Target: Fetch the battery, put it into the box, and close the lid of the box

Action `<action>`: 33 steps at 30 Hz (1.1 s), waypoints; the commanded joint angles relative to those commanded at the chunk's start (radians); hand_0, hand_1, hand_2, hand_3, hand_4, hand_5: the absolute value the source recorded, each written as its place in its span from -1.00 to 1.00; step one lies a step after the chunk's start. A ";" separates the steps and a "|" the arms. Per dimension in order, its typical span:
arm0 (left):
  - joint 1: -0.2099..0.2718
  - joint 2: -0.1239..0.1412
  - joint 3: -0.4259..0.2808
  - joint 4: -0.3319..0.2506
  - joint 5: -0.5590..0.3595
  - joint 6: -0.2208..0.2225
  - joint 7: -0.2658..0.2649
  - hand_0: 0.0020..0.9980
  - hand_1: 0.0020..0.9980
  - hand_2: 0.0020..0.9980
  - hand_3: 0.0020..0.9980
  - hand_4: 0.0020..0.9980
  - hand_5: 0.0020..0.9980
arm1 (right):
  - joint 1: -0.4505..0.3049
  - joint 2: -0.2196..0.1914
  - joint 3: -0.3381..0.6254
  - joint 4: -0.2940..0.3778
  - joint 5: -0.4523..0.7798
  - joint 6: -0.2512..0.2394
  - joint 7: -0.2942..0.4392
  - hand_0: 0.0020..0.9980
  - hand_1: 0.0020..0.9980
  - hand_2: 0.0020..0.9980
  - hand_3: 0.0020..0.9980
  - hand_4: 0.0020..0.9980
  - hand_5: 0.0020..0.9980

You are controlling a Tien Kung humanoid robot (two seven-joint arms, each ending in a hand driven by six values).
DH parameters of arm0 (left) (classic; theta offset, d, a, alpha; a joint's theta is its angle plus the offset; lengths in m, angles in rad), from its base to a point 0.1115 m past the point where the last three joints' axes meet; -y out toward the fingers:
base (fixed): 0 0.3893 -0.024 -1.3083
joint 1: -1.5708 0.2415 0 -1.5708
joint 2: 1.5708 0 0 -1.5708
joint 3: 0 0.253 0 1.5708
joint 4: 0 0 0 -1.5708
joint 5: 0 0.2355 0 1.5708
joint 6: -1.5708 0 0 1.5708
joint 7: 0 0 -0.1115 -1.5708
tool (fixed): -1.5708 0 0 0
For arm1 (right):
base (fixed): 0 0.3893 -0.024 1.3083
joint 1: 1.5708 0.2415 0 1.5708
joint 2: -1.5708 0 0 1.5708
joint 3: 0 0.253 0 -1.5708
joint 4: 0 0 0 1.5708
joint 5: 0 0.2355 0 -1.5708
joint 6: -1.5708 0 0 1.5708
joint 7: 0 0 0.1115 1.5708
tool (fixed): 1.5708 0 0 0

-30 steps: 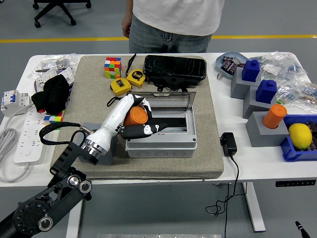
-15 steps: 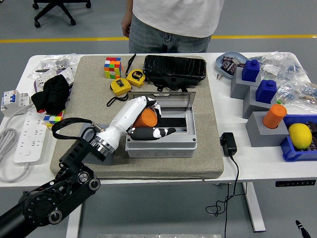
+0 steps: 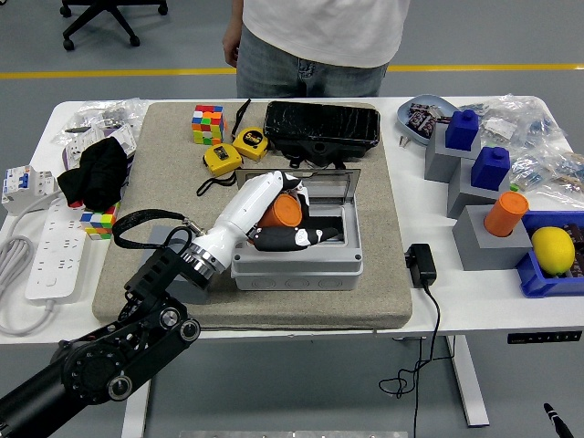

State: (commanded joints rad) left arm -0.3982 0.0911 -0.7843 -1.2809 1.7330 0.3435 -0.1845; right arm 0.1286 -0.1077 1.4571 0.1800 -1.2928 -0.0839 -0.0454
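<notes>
One robot hand (image 3: pixel 278 217) grips cylindrical orange battery (image 3: pixel 284 211) over boxy grey box (image 3: pixel 301 260).

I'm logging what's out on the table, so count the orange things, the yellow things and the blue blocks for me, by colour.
Orange: 2, the battery in the left hand over the grey box, and the orange cylinder at right.
Yellow: 3, two tape measures and a lemon.
Blue blocks: 2.
Total: 7.
</notes>
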 joint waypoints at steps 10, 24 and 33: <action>-0.023 -0.016 0.057 0.028 -0.058 0.007 -0.003 -0.94 -0.95 -0.91 -0.94 0.95 -0.07 | -0.001 -0.001 0.002 0.000 -0.001 0.000 -0.001 0.75 0.59 0.49 0.56 1.00 1.00; -0.088 -0.052 0.092 0.117 -0.119 0.042 -0.034 -0.94 -0.95 -0.91 -0.94 0.98 0.01 | 0.001 -0.001 -0.004 0.000 -0.007 0.002 -0.004 0.75 0.59 0.49 0.56 1.00 1.00; -0.104 -0.055 0.122 0.154 -0.120 0.080 -0.064 -0.93 -0.95 -0.90 -0.94 0.98 0.03 | -0.001 -0.002 -0.004 0.000 -0.010 0.003 -0.006 0.75 0.59 0.49 0.56 1.00 1.00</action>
State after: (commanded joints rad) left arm -0.5027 0.0363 -0.6619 -1.1265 1.6133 0.4231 -0.2485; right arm 0.1275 -0.1092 1.4530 0.1800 -1.3023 -0.0812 -0.0509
